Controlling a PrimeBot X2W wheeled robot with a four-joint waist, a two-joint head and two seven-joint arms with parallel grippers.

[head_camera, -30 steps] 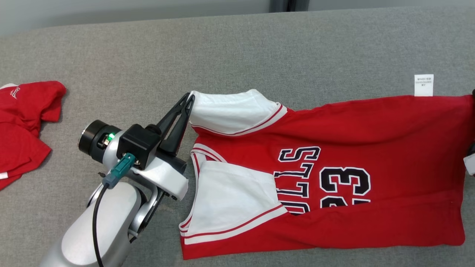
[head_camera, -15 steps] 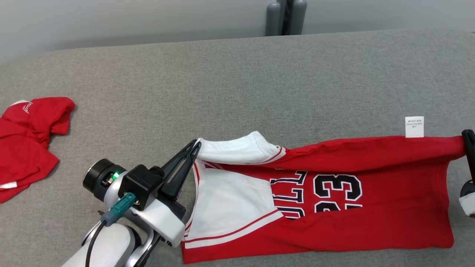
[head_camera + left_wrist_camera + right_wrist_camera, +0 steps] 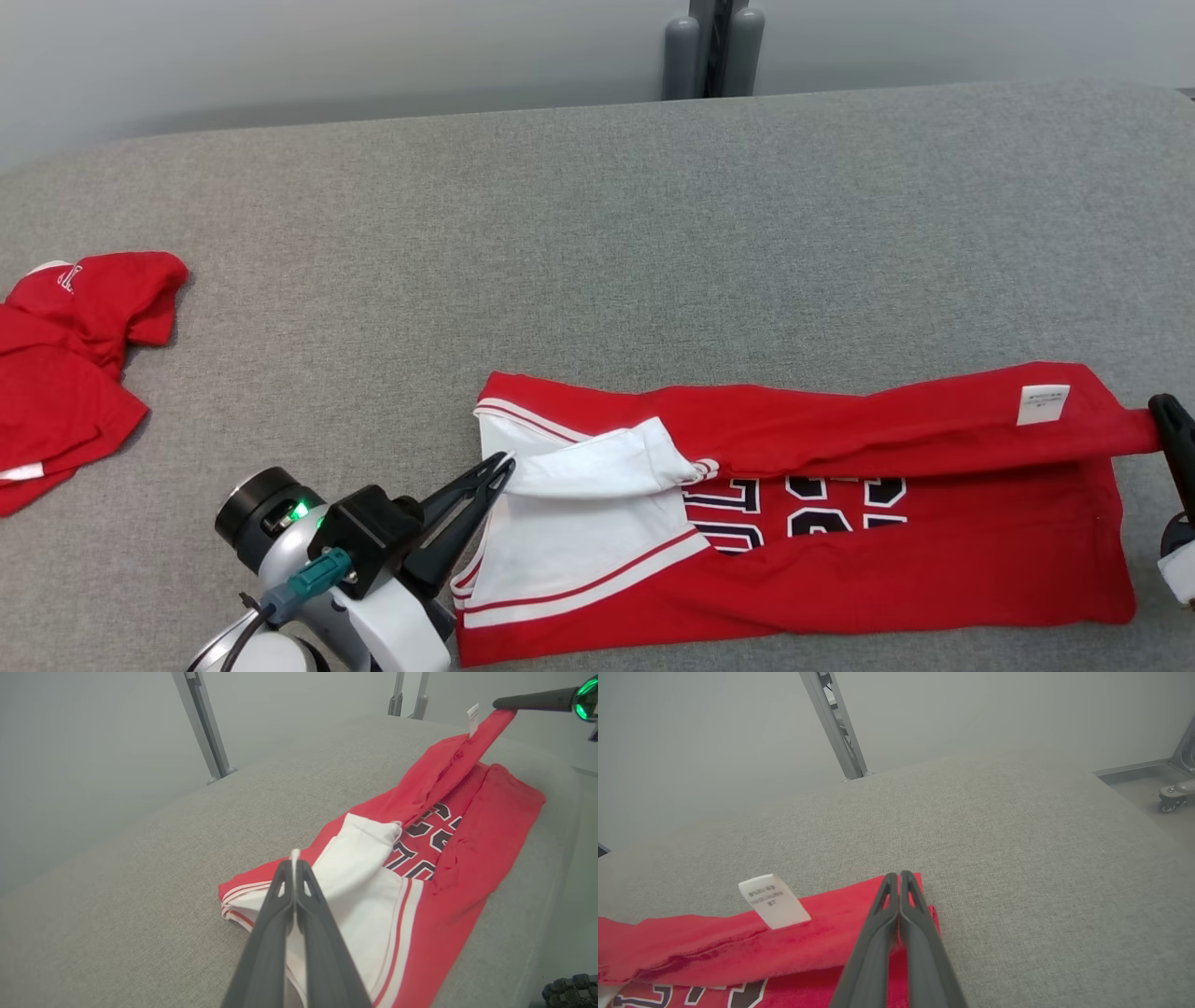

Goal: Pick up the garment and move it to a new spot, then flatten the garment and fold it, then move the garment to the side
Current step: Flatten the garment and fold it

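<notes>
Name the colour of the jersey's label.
White label with dark print; right wrist view shows it best.

So the head cam looks down from above on the grey fabric-covered counter [image 3: 597,233], each wrist cam sits low and close behind its own left hand [image 3: 294,861] or right hand [image 3: 899,873], and all three catch the red-and-white jersey [image 3: 934,569].

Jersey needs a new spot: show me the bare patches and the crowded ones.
Free: the broad grey surface behind the jersey; the strip between jersey and the red garment at left. Crowded: the near edge, under jersey and left arm.
</notes>
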